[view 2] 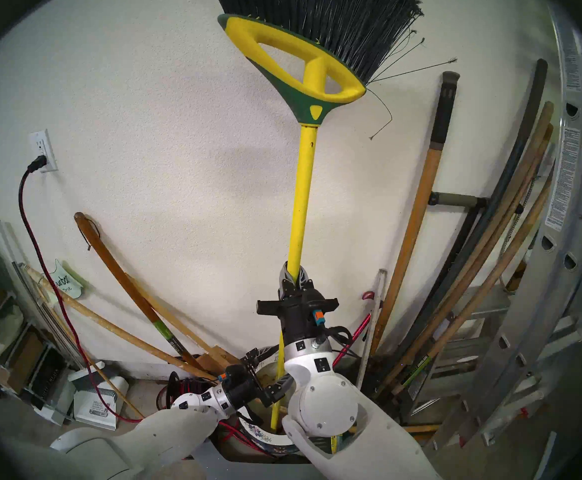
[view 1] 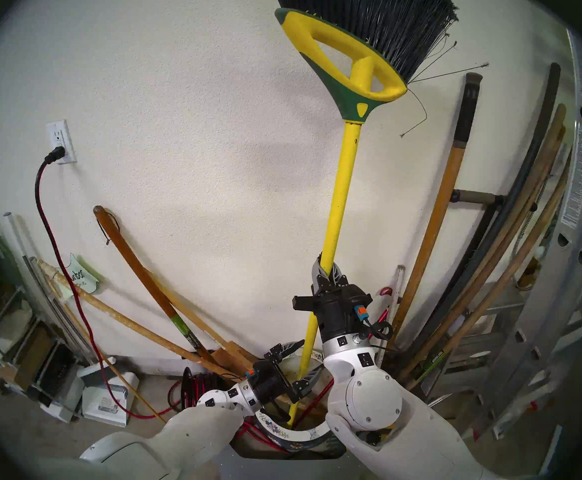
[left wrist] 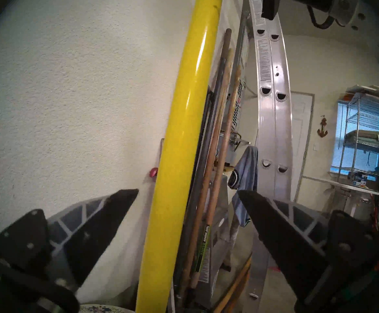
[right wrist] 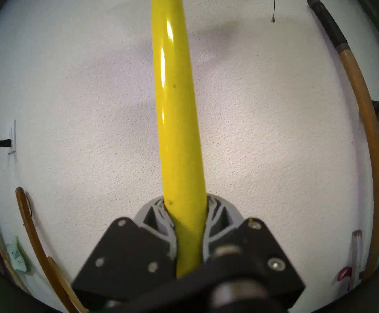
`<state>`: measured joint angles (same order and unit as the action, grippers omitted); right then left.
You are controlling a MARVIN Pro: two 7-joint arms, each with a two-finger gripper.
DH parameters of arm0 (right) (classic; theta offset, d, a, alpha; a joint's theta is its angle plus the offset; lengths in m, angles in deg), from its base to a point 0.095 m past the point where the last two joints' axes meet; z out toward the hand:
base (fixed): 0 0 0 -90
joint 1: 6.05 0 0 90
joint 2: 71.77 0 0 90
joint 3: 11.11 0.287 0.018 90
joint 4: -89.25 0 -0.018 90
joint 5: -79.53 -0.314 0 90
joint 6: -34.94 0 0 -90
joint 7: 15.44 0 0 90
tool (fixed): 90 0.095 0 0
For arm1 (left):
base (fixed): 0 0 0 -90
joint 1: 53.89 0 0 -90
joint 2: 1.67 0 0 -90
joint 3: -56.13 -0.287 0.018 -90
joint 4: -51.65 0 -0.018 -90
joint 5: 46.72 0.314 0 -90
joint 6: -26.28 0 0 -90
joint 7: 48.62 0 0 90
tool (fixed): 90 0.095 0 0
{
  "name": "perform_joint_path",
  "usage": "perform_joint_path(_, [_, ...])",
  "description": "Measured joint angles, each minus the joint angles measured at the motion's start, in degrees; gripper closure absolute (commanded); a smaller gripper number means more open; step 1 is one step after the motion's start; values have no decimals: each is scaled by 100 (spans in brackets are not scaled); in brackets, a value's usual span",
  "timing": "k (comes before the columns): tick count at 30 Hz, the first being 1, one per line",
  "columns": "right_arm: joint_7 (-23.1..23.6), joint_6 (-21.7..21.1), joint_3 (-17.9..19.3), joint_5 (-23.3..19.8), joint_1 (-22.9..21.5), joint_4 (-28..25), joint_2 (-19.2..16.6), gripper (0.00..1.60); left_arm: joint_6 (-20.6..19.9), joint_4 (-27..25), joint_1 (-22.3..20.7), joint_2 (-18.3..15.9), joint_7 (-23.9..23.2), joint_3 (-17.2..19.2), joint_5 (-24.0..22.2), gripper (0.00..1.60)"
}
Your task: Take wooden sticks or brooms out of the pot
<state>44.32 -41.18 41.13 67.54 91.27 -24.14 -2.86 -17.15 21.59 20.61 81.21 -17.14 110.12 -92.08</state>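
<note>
The broom has a yellow pole and a yellow-and-green head with black bristles, head up, leaning slightly right. Its lower end reaches down into the mouth of the flowered white-rimmed pot. My right gripper is shut on the yellow pole about halfway up, and the fingers wrap it. Lower down, just above the pot, my left gripper is open. The pole passes between its spread fingers without touching them. My right arm hides part of the pot.
Several wooden handles lean on the wall at the left. An orange-tan pole with a black grip and more sticks lean at the right, beside an aluminium ladder. A red cable reel sits left of the pot; a thin red cane stands behind my right wrist.
</note>
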Motion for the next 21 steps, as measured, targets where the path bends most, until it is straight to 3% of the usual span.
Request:
perform_joint_path(3, [9, -35, 18, -23, 24, -56, -34, 160, 68, 107, -74, 37, 66, -61, -3, 4])
perform_joint_path(4, [15, -48, 37, -36, 28, -77, -49, 160, 100, 152, -105, 50, 99, -90, -3, 160])
perform_joint_path(14, [105, -90, 308, -230, 19, -174, -226, 160, 444, 288, -287, 96, 445, -268, -53, 160])
perform_joint_path(21, [264, -87, 391, -330, -23, -314, -299, 160, 671, 150, -283, 100, 675, -130, -232, 160])
